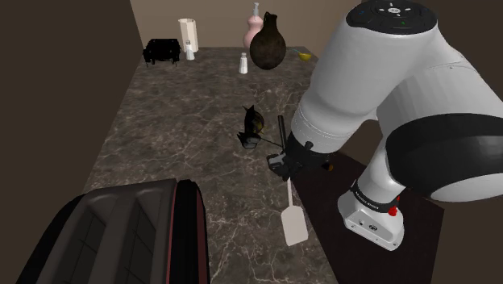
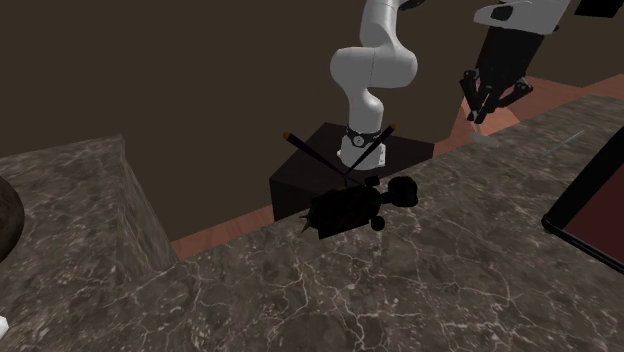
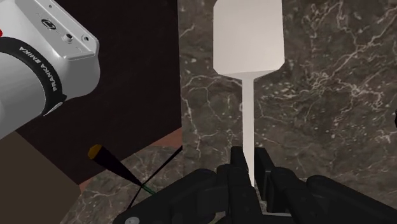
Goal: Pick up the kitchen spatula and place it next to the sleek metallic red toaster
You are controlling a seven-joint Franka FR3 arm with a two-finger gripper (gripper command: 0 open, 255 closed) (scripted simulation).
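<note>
My gripper (image 1: 284, 165) is shut on the thin handle of a white spatula (image 1: 293, 224), near the counter's edge beside the stand. The spatula's flat blade (image 3: 248, 38) points away from the hand over the marble; the black fingers (image 3: 236, 164) clasp the handle's end on both sides, gripper (image 3: 249, 173). The toaster (image 1: 137, 234), dark with a red trim line, stands at the shoulder view's lower left, well apart from the spatula. In the second exterior view the gripper (image 2: 487, 100) hangs at the upper right and a toaster edge (image 2: 592, 215) shows at the right.
A small dark object with thin sticks (image 1: 254, 125) lies mid-counter, just beyond the gripper. At the back stand a dark vase (image 1: 268, 42), a pink vase (image 1: 254, 28), a white bottle (image 1: 243, 63), a white cylinder (image 1: 188, 38) and a black item (image 1: 162, 51). The dark stand (image 1: 403, 242) borders the counter.
</note>
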